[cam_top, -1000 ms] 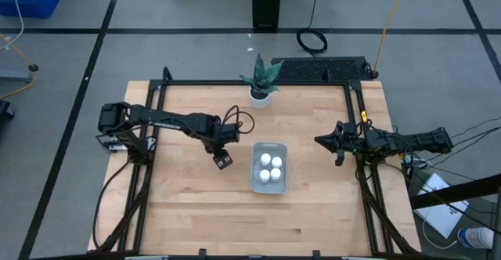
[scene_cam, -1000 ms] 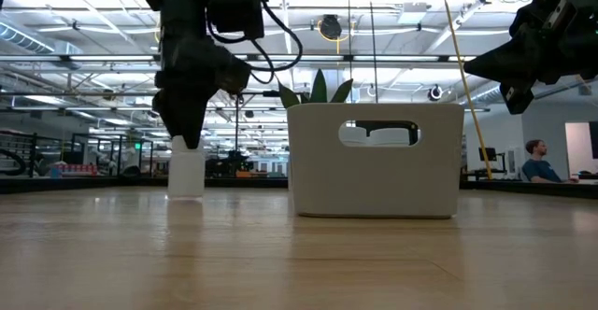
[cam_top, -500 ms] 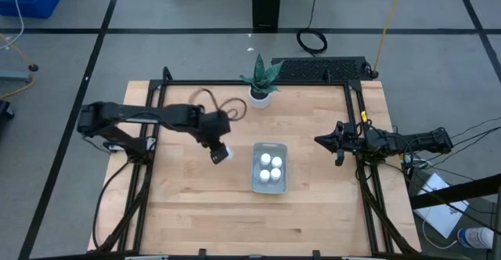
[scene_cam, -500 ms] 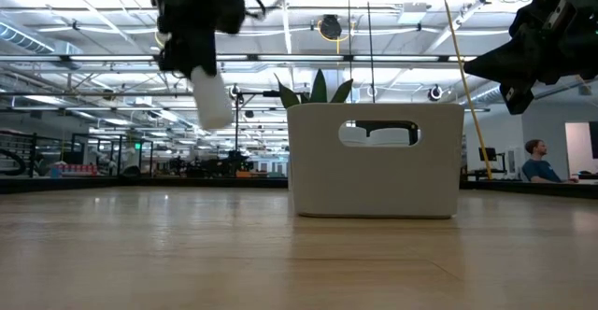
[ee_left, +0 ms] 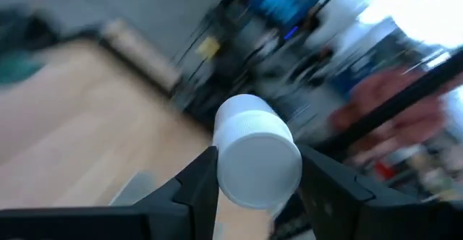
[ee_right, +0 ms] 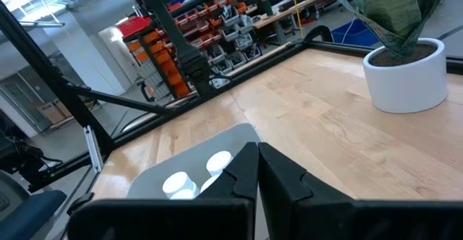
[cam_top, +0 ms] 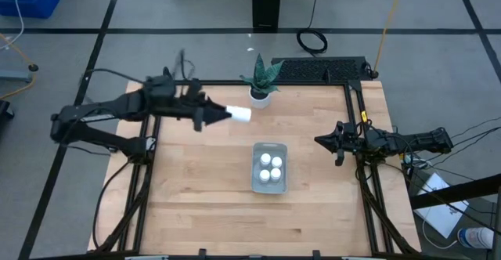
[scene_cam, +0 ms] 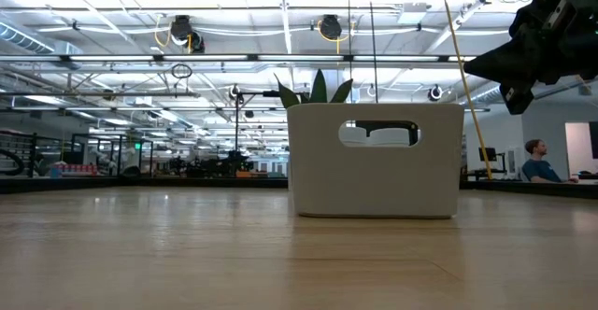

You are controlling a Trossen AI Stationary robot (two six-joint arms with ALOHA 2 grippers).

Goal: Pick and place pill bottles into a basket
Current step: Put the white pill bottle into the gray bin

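Pill bottle (ee_left: pixel 257 152): small, rigid, likely light, smooth-sided; best pinched mid-body. Clamped sideways between the left claw (cam_top: pixel 221 114) fingers, above the desk (cam_top: pixel 196 205). Basket (cam_top: pixel 268 183) lies off to the side of its tip. Right claw (cam_top: pixel 322 141) closed, empty.

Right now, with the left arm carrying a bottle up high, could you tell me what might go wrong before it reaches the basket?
The left gripper holds the pill bottle sideways by one end, well above the table and away from the basket, so a slip would likely send it rolling. It is also near the potted plant, which a swing might clip. Four bottles already fill part of the basket, so a careless drop could bounce out.
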